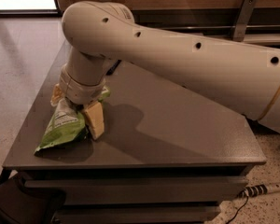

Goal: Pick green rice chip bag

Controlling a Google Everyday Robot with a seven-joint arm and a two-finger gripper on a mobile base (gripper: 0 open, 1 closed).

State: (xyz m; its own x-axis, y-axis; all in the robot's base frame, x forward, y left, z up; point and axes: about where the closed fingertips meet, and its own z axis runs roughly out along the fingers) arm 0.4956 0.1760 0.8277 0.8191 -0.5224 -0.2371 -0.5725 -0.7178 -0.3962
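Observation:
The green rice chip bag (pixel 63 129) lies flat at the front left of the grey table (pixel 177 139). It is light green and crinkly, with a white label panel. My gripper (pixel 75 108) is down over the bag's middle. It is open, with a cream finger (pixel 94 120) on the bag's right side and a tan finger (pixel 56 95) on its left. The bag's middle is hidden under the wrist. The bag rests on the table.
My thick white arm (pixel 186 64) reaches across the table from the right and hides its back part. A small dark item (pixel 113 68) peeks out behind the arm. The table's left and front edges are close to the bag. A power strip (pixel 261 189) lies on the floor at the right.

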